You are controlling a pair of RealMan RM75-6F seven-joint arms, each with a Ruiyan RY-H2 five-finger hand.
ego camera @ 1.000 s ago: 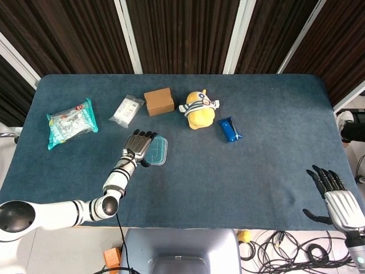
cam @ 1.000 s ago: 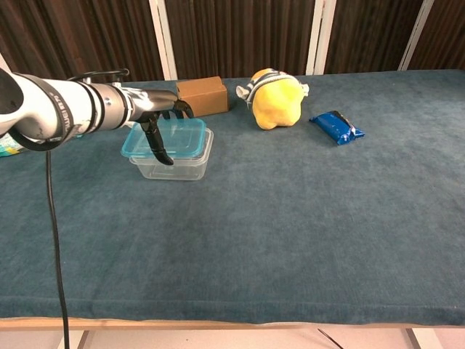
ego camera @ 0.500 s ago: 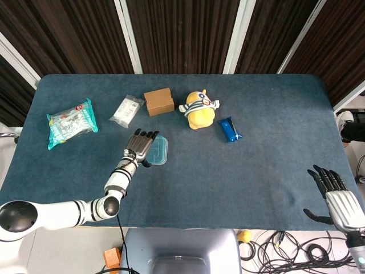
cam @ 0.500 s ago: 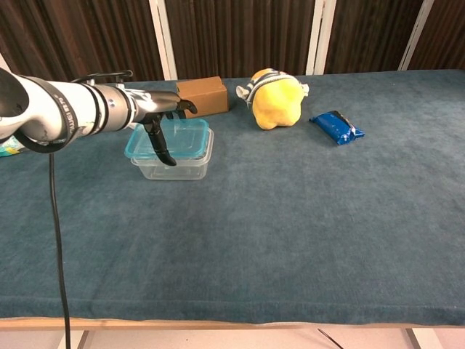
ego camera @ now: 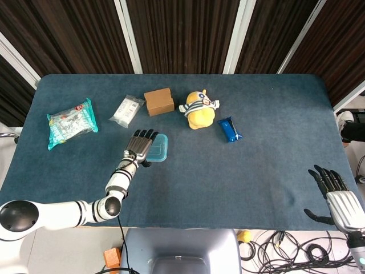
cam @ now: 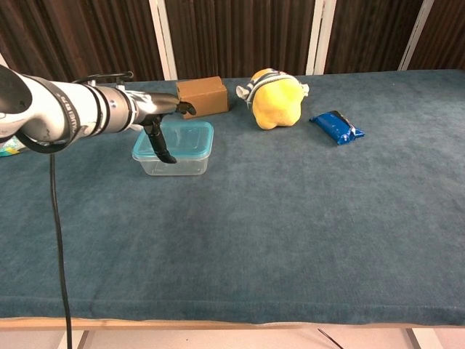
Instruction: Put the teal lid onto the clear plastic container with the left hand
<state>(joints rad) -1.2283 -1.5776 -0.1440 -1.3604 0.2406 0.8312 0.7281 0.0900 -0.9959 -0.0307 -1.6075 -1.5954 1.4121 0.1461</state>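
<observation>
The teal lid [ego camera: 159, 148] [cam: 182, 137] lies flat on top of the clear plastic container [cam: 182, 164], its edges lined up with the container's rim. My left hand [ego camera: 140, 145] [cam: 155, 118] is over the lid's left side, fingers stretched across the top and the thumb hanging down in front of the container wall, not holding the lid's edge. In the head view the container is mostly hidden under the lid. My right hand [ego camera: 336, 197] is raised over the table's near right corner, fingers spread, holding nothing.
A brown box [ego camera: 158, 101] [cam: 201, 95] stands just behind the container. Right of the box sit a yellow plush toy [ego camera: 199, 111] and a blue packet [ego camera: 229, 129]. A clear bag [ego camera: 126, 110] and a teal snack bag [ego camera: 71, 121] lie to the left.
The lid has shifted a little to the right. The lid went from overhanging the container's left side to sitting squarely on it. The right hand stayed put.
</observation>
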